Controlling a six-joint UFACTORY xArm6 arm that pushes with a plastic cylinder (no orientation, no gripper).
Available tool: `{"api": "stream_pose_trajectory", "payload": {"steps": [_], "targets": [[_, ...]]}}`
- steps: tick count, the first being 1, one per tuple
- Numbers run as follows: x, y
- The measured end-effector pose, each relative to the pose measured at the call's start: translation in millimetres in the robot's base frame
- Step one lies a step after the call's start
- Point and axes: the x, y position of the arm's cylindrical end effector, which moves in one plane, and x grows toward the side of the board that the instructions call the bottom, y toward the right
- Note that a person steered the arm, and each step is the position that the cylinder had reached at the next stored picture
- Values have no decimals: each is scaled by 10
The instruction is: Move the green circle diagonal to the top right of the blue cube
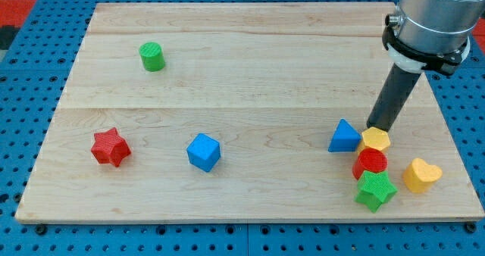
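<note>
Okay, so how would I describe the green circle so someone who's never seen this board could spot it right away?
Start at the wooden board and go to its upper left area in the view. There the green circle stands alone, a short round cylinder, far from my tip at the view's right. The only other green piece, the green star, sits in the cluster at the view's lower right.

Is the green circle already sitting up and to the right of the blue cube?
No, the green circle sits toward the view's top left of the blue cube.
</note>
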Motion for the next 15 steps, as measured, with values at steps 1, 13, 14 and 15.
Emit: {"api": "stream_pose_trajectory", "payload": {"steps": [1,13,14,15], "targets": [[0,0],[-565,-2825],[4,-2344],[382,-2154]]}}
